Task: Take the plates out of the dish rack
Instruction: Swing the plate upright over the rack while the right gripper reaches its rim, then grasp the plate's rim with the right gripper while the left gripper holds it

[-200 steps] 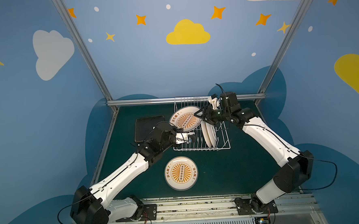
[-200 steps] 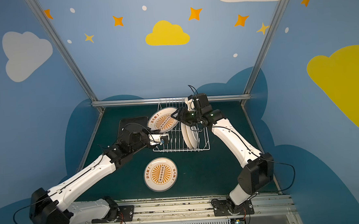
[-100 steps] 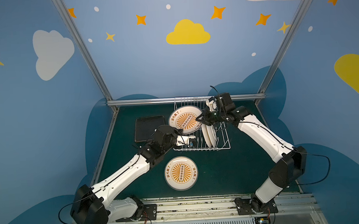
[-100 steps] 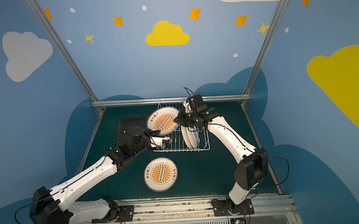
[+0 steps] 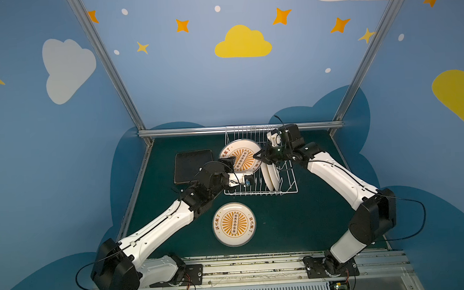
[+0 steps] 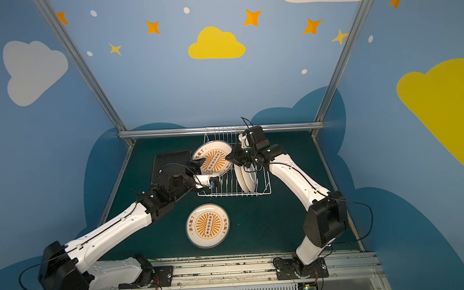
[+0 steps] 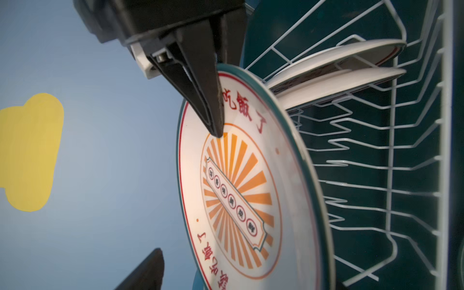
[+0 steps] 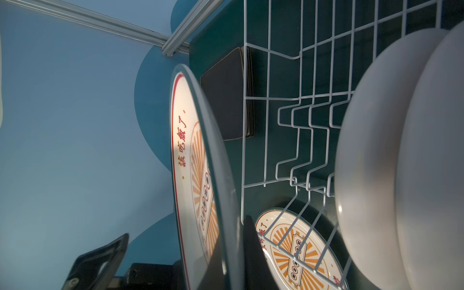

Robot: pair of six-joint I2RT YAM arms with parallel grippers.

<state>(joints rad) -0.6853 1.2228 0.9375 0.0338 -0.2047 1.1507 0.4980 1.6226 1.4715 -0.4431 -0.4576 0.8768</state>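
The step in hand looks like lifting one plate out. A round white plate with an orange sunburst centre hangs tilted, face up, over the 10 o'clock part of the white wire dish rack. The right gripper has its jaws pinching this plate's rim at 3 o'clock; the left wrist view shows them pressed on both sides of the edge. The left gripper sits at the plate's 9 o'clock rim with jaws spread wide, gripping nothing. Whether the plate's low edge touches the tines I cannot tell.

Two more round white plates stand on edge toward the rack's 4 o'clock side, just beside the right gripper. A matching sunburst plate lies flat on the dark green counter at 6 o'clock of the rack. A stack of black square plates lies just beside the rack at 9 o'clock.

Next, I judge, the left arm should back off toward 7 o'clock. The right arm should then raise the plate clear of the tines and the flared near wall before swinging. A one-sided rim pinch may let the plate sag. Open counter lies from 3 to 5 o'clock, while the left arm crowds 7 to 8 o'clock.
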